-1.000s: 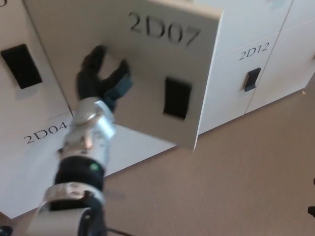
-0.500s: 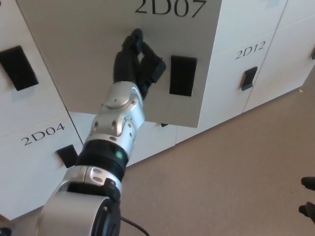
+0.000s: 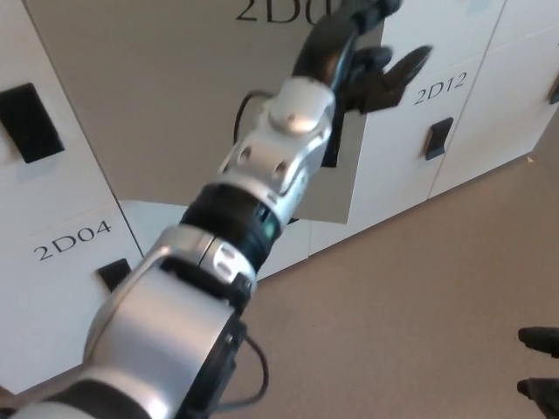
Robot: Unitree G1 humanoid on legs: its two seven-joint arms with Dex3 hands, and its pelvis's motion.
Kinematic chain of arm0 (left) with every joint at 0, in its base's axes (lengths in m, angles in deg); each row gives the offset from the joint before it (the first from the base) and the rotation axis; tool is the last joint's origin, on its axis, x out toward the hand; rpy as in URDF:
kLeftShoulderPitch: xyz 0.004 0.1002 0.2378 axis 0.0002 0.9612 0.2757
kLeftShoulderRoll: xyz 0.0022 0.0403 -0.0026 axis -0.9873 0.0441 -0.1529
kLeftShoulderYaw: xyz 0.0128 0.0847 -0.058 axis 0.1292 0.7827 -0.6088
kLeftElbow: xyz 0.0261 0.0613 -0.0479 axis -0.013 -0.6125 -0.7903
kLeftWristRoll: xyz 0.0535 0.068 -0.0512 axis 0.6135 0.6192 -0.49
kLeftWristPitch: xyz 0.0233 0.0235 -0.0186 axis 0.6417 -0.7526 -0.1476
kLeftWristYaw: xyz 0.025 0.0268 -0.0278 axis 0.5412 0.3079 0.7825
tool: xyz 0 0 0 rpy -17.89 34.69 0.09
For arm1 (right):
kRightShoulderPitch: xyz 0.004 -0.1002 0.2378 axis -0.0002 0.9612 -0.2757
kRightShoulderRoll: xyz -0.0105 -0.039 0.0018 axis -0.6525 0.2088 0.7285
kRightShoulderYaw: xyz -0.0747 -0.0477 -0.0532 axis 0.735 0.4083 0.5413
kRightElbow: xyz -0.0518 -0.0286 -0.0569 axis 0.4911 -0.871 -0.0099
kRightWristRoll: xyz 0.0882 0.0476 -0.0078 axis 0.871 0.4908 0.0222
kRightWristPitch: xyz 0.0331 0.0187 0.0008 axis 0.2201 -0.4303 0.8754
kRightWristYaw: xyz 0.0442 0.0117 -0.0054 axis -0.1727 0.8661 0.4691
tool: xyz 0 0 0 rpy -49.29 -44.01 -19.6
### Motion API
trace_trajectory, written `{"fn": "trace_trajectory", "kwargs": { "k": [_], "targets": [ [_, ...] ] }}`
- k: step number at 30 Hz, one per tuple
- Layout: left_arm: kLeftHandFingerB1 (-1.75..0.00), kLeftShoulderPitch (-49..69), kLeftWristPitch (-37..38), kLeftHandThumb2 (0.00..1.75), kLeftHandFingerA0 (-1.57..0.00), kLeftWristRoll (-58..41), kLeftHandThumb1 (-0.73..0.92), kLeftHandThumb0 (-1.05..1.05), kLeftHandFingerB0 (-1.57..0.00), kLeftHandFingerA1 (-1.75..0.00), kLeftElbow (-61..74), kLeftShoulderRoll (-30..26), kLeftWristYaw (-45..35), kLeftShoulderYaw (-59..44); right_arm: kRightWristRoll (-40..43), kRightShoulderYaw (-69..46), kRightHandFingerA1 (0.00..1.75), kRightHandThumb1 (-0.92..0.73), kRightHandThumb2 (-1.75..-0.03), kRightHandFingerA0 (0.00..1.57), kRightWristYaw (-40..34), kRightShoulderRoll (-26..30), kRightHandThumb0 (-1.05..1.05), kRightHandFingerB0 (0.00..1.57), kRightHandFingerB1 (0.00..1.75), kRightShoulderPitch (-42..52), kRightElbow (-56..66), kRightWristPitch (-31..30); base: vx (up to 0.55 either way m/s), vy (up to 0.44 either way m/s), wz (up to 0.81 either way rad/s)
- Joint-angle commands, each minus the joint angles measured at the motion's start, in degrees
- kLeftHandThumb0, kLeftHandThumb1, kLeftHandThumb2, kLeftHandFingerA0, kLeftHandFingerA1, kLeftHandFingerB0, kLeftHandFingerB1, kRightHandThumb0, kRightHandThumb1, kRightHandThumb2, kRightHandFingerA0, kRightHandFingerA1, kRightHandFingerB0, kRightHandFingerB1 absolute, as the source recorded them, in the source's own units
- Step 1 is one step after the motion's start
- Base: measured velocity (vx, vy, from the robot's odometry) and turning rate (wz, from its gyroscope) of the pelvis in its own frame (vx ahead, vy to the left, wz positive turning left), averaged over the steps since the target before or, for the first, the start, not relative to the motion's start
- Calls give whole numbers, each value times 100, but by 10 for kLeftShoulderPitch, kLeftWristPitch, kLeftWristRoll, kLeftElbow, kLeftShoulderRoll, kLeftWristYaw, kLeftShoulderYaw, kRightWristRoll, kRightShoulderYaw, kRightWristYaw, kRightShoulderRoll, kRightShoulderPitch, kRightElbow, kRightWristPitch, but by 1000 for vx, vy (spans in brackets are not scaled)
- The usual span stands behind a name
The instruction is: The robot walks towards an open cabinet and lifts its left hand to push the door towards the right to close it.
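Left hand: fingers spread, holding nothing, in front of the door and reaching past its free right edge, to push it.
Right hand: low right of the door, fingers unclear.

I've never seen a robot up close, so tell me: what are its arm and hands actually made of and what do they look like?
The left arm is built of rounded, glossy silver shells joined by black ring-shaped joints, one with a small green light. A thin black cable loops beside the wrist and another below the upper arm. The left hand is matte black with thick, stubby fingers. Of the right hand, only black fingertips show.
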Motion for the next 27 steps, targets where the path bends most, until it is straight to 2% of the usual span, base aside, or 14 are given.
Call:
{"fn": "trace_trajectory", "kwargs": {
  "k": [1,2,3,4,5,7,15,16,17,19,20,27],
  "targets": [
    [-48,-220,-54,107,0,93,58,-31,0,-49,-143,-274,-49,1,-35,12,66,-72,-60,63,-4,3,-9,47,58,86,67,27,0,0,0],
    [-26,-223,-57,74,-8,86,64,-55,-7,-25,-150,-317,-50,-9,-29,7,66,-72,-61,62,-1,4,-9,46,58,91,72,28,0,0,0],
    [-26,-223,-57,74,-8,86,64,-55,-7,-25,-150,-317,-50,-9,-29,7,66,-72,-61,62,-1,4,-9,46,58,91,72,28,0,0,0],
    [-26,-224,-58,74,-8,82,64,-55,-7,-25,-155,-342,-52,-15,-25,4,66,-72,-61,62,2,5,-9,46,58,94,75,29,0,0,0],
    [-23,-217,-57,63,-9,81,67,-50,-8,-26,-158,-372,-60,-17,-15,-1,65,-72,-60,61,8,5,-9,44,56,96,78,25,0,0,0],
    [-25,-200,-53,63,-9,78,67,-51,-9,-26,-163,-414,-68,-20,-2,-7,65,-72,-60,61,16,6,-10,44,55,99,79,21,0,0,0],
    [-24,-146,-41,63,-9,67,69,-51,-8,-26,-171,-462,-74,-30,1,-10,64,-72,-60,60,21,10,-9,44,55,101,84,15,0,0,0],
    [-26,-137,-39,61,-5,65,72,-51,-5,-28,-172,-467,-79,-32,2,-11,64,-73,-61,60,20,8,-9,44,55,102,85,15,0,0,0],
    [-25,-111,-33,69,-9,60,68,-55,-8,-26,-174,-480,-85,-37,5,-16,63,-72,-60,59,17,6,-11,42,55,106,90,12,0,0,0],
    [-25,-89,-27,69,-9,59,68,-55,-8,-26,-176,-491,-88,-40,10,-22,63,-72,-60,59,16,4,-11,42,55,109,94,8,0,0,0],
    [-48,-75,-22,104,0,55,57,-30,0,-48,-178,-500,-89,-44,10,-23,63,-73,-61,58,16,5,-11,42,55,110,96,9,0,0,0],
    [-46,-3,7,104,0,81,55,-30,0,-47,-182,-530,-92,-28,21,-49,63,-72,-61,57,37,18,-13,41,56,122,84,27,0,0,0]
  ]
}}
